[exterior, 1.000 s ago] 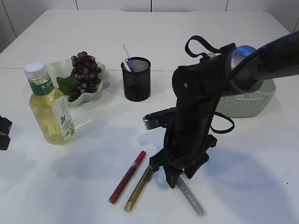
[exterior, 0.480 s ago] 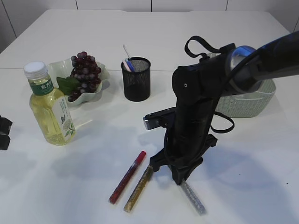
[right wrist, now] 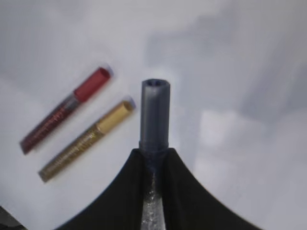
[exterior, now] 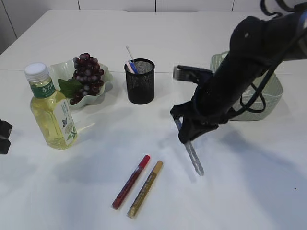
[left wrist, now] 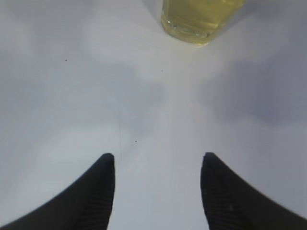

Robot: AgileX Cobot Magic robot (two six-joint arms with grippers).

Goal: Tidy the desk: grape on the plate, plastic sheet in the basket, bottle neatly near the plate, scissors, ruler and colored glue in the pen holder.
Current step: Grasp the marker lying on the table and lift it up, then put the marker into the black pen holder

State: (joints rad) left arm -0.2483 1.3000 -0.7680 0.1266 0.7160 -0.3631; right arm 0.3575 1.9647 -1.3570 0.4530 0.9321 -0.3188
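Observation:
My right gripper [exterior: 188,133] is shut on a silver glitter colored glue [exterior: 194,157] and holds it tilted above the table, its dark cap [right wrist: 155,111] sticking out past the fingertips. The red glue [exterior: 130,182] and gold glue [exterior: 145,189] lie side by side on the table below. The black mesh pen holder [exterior: 140,84] stands behind them with a few thin items in it. The grape [exterior: 88,74] lies on the pale green plate [exterior: 58,68], with the bottle [exterior: 50,110] beside it. My left gripper [left wrist: 158,160] is open over bare table. Scissors, ruler and plastic sheet are not in view.
The green basket [exterior: 271,103] stands at the right, partly behind my right arm. The bottle's base [left wrist: 201,19] is just ahead of the left gripper. The left gripper's dark body [exterior: 4,136] shows at the left edge of the table.
My right gripper shut on the silver glue and lifted it off the table, moving up. The left gripper and the other things stayed put.

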